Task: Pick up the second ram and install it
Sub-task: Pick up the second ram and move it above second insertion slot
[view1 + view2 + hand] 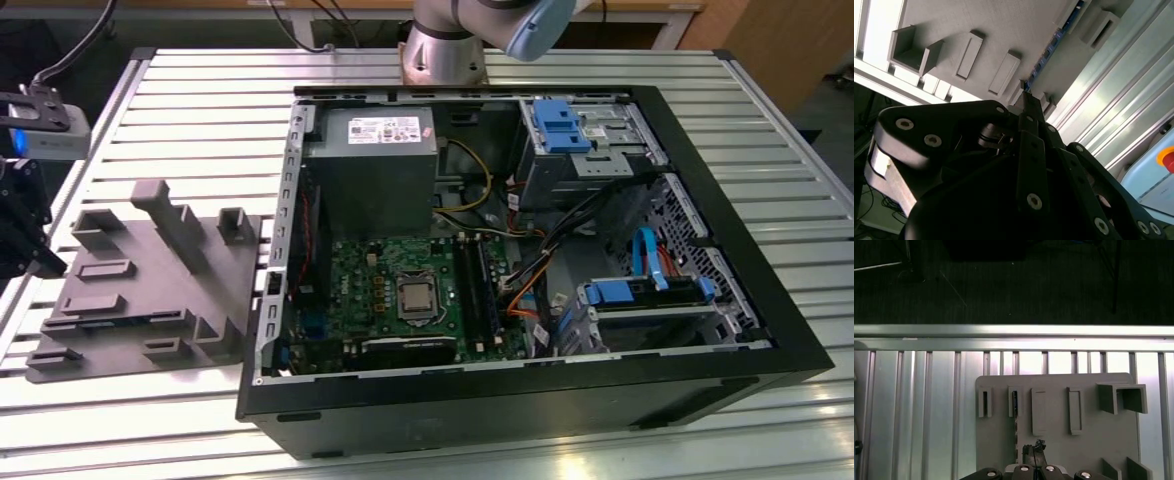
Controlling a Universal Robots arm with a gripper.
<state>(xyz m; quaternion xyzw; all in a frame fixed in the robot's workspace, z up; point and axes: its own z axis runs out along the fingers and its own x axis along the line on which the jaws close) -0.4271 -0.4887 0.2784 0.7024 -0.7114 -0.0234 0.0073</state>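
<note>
One thin blue stick, the second ram (1054, 42), stands on edge in the grey fixture (1084, 450). Its long axis runs straight away from the gripper (1026, 98), whose fingertips look drawn together on nothing, just beside the stick's near end. In the first wrist view we read the ram edge-on, as a speckled line; the exterior view adds the open computer case (534, 400) beside that fixture, at its right.

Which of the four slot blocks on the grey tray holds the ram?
The third block counted from the big bracket: the thin edge of the ram runs out of its dark slit; no such strip leaves the others.
</note>
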